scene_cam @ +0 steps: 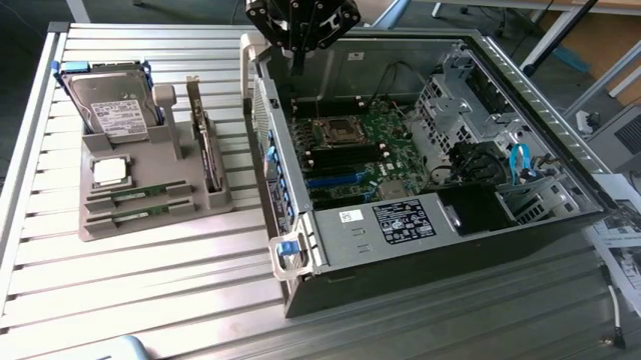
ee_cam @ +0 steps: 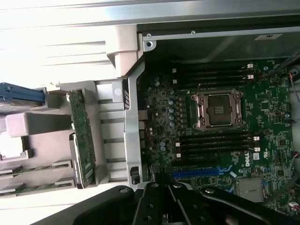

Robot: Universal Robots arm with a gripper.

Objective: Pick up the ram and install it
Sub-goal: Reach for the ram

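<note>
One camera is standing off the arm, high up, looking down at a slant across the table (scene_cam: 150, 300). It is taking in the whole case (scene_cam: 421, 285) on the exterior view's right and the tray (scene_cam: 215, 202) on its left. The other is riding on the wrist behind the gripper (ee_cam: 161, 190), hanging over the case wall and facing straight down, much nearer. Both are catching the board (scene_cam: 376, 146), its socket (scene_cam: 335, 133) and the tray's card (scene_cam: 204, 142).
</note>
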